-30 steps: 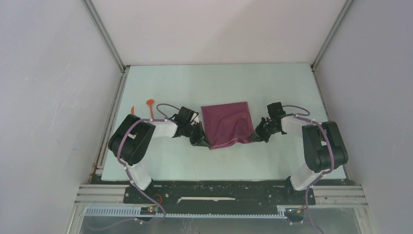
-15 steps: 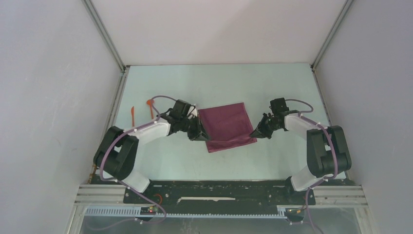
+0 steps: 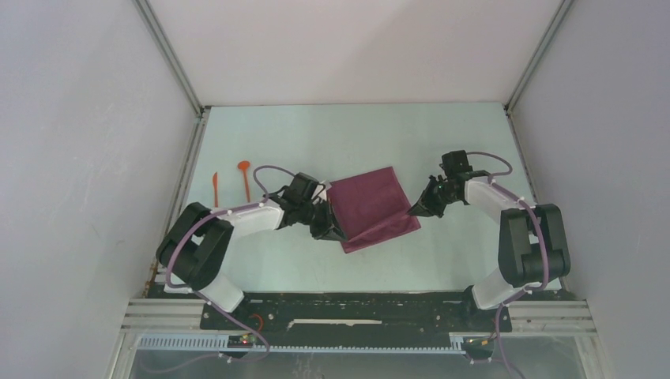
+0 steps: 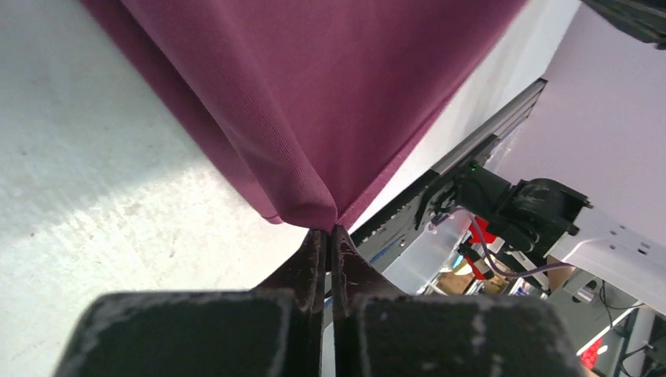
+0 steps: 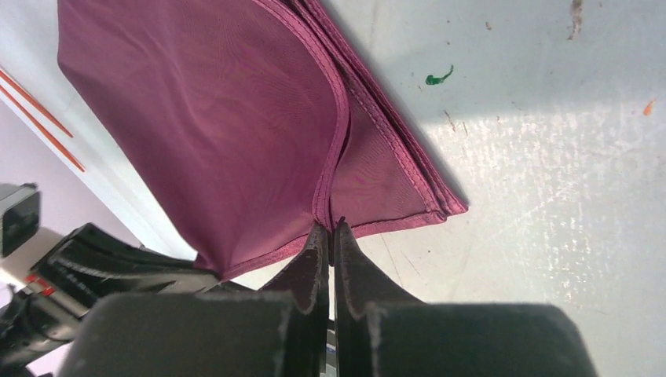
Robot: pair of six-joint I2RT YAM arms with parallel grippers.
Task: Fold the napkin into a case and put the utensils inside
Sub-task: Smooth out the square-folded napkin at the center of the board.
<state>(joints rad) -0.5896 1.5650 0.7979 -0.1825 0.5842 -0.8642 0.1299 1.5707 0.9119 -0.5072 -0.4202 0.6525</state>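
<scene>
Since prev. frame the napkin [image 3: 370,207] is turned slightly, near edge shifted right. L pincer [image 4: 329,232] is clamped on its near-left corner, R pincer [image 5: 331,226] on right hem; napkin is found mid desk [image 3: 316,134].

Both reach inward. The left arm stretches from its base toward 2 o'clock; left gripper [image 3: 328,229] points to 4 o'clock, jaws closed, pinching napkin [image 3: 370,201] corner. The right arm is elbow-high; right gripper [image 3: 413,211] points to 8 o'clock, jaws clamped on napkin edge.

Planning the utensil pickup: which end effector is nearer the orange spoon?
Left. The left end effector sits right of the spoon; the right end effector is across the napkin.
</scene>
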